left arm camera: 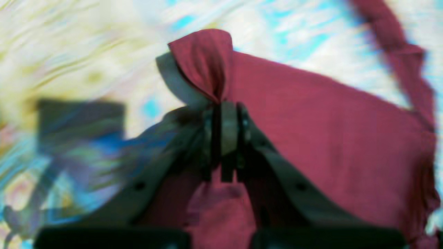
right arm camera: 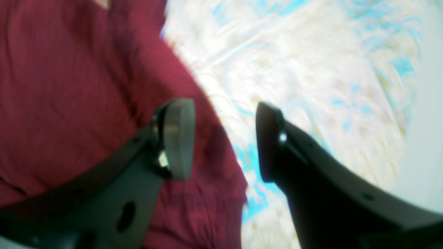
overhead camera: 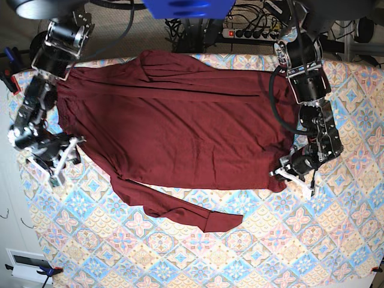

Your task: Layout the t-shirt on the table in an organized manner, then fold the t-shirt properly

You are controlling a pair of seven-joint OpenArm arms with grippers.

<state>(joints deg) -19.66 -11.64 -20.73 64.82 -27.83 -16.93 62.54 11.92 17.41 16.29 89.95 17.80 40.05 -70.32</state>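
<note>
So the right gripper (overhead camera: pixel 63 161) sits at the shirt's left edge with jaws spread wide, nothing in them. The t-shirt (overhead camera: pixel 180 126) is plain dark maroon, spread mostly flat across the table (overhead camera: pixel 198 252), one long sleeve trailing toward the front. Over at its right corner, the left gripper (overhead camera: pixel 287 174) is pinched tight on a fold of fabric.

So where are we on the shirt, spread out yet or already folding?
Mostly spread: the t-shirt lies open across the table, body flat. In hand: the left gripper is shut on a pinched corner of the fabric, while the right gripper hangs open at the opposite edge, holding nothing. Left to do: one long sleeve trails loose below the body, and no fold is visible yet.
</note>
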